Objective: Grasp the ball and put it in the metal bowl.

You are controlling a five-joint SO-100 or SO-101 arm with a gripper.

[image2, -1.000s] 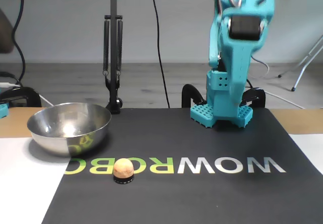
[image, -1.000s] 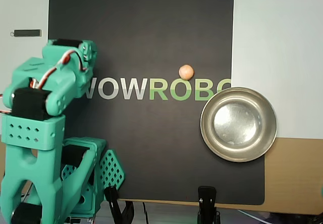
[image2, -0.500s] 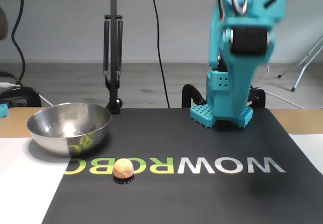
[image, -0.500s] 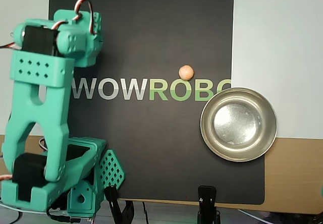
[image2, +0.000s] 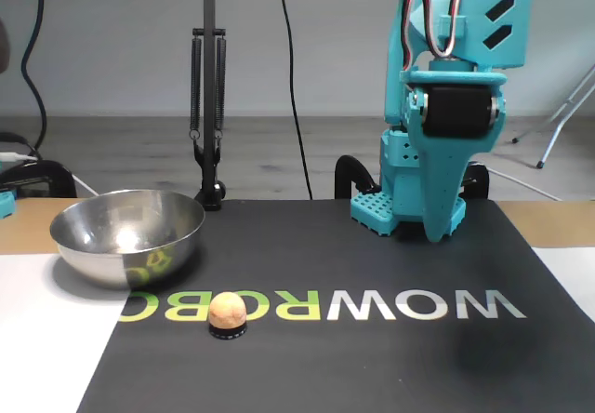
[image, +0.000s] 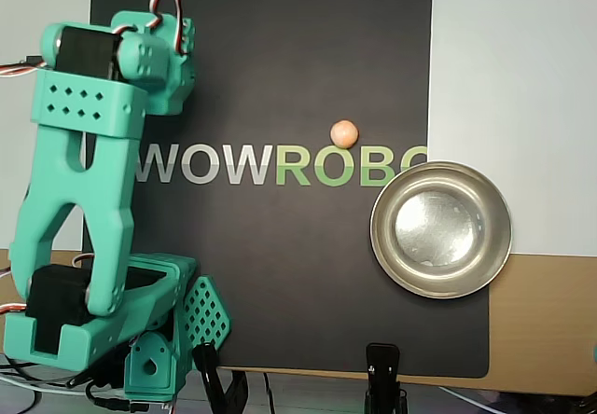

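Observation:
The peach-orange ball [image: 344,133] rests on the black mat just above the green "O" of the logo; in the fixed view the ball [image2: 227,311] sits on a small dark ring. The metal bowl [image: 386,200] stands empty at the mat's right edge in the overhead view, and to the left of the ball as the bowl [image2: 130,255] in the fixed view. My gripper [image2: 437,234] hangs pointing down above the mat's far side, its jaws together and empty, well away from the ball. From overhead the teal arm [image: 84,172] hides it.
The arm's teal base [image2: 407,210] stands at the mat's far edge in the fixed view. A black clamp stand [image2: 207,106] rises behind the bowl. White sheets [image: 513,60] flank the black mat [image: 280,274].
The arm has lowered and stretched out from its folded pose over the mat's left side in the overhead view. Ball and bowl have not moved.

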